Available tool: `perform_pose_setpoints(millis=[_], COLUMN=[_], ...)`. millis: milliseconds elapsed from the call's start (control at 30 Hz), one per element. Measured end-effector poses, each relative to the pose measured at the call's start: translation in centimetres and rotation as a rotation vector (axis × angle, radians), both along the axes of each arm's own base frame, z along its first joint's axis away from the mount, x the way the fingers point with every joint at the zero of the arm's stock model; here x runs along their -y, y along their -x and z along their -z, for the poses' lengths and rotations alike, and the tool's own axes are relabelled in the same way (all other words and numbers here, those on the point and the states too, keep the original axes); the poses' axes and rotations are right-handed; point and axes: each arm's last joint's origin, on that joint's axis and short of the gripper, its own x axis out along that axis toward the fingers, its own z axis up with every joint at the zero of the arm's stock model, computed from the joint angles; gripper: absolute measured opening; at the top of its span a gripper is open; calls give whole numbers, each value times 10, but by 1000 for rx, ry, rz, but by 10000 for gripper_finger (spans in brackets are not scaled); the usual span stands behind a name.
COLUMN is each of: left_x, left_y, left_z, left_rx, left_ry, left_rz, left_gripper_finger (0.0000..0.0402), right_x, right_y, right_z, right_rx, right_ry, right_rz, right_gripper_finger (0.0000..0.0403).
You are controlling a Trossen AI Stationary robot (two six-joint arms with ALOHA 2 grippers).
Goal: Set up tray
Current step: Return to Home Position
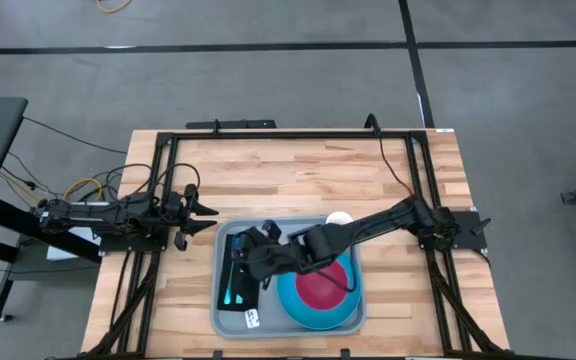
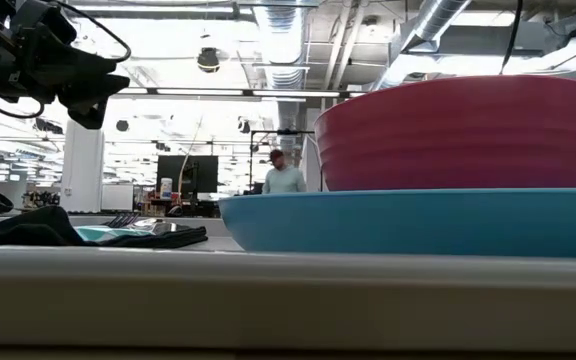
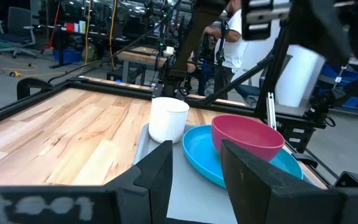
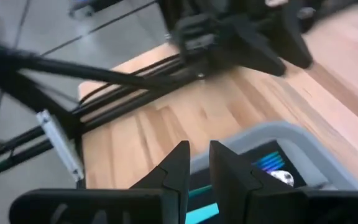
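Note:
The grey-blue tray (image 1: 353,312) lies at the table's near middle. On it rest a round blue plate (image 1: 313,312) with a pink bowl (image 1: 320,284) in it, a white cup (image 1: 339,218) at the far side, and a black napkin (image 1: 236,296) carrying shiny cutlery (image 4: 272,163). My right gripper (image 4: 199,163) hovers over the tray's far left corner, above the napkin, its fingers a narrow gap apart and empty. My left gripper (image 1: 208,218) is open and empty, just left of the tray's far left corner. It looks across at the cup (image 3: 168,119), plate (image 3: 199,155) and bowl (image 3: 246,135).
A black metal frame (image 1: 288,132) runs around the wooden table top (image 1: 288,175). The right arm (image 1: 388,218) reaches across the tray from the table's right side. People stand in the room beyond the table (image 2: 284,172).

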Motion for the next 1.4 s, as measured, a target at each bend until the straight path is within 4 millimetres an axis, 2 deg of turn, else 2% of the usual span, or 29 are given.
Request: perform_pose_setpoints(millis=[167, 367, 633, 733, 833, 967, 1100, 1267, 1400], left_x=[0, 0, 0, 0, 0, 0, 0, 0, 0], left_y=[0, 0, 0, 0, 0, 0, 0, 0, 0], left_z=[0, 0, 0, 0, 0, 0, 0, 0, 0], left_rx=[0, 0, 0, 0, 0, 0, 0, 0, 0], left_ry=[0, 0, 0, 0, 0, 0, 0, 0, 0], left_rz=[0, 0, 0, 0, 0, 0, 0, 0, 0], left_gripper_finger=[122, 122, 122, 122, 122, 122, 122, 122, 122], right_x=[3, 22, 69, 82, 92, 100, 104, 114, 122], right_y=[8, 35, 112, 146, 180, 219, 253, 298, 332], right_z=[-25, -80, -159, -182, -197, -206, -203, -186, -164], right_rx=[49, 161, 237, 255, 236, 205, 226, 278, 418], right_ry=[15, 83, 225, 273, 322, 351, 315, 285, 283], right_rz=[-179, -311, -338, -347, -370, -445, -593, -653, -624], right_gripper_finger=[54, 54, 54, 54, 54, 54, 54, 54, 54])
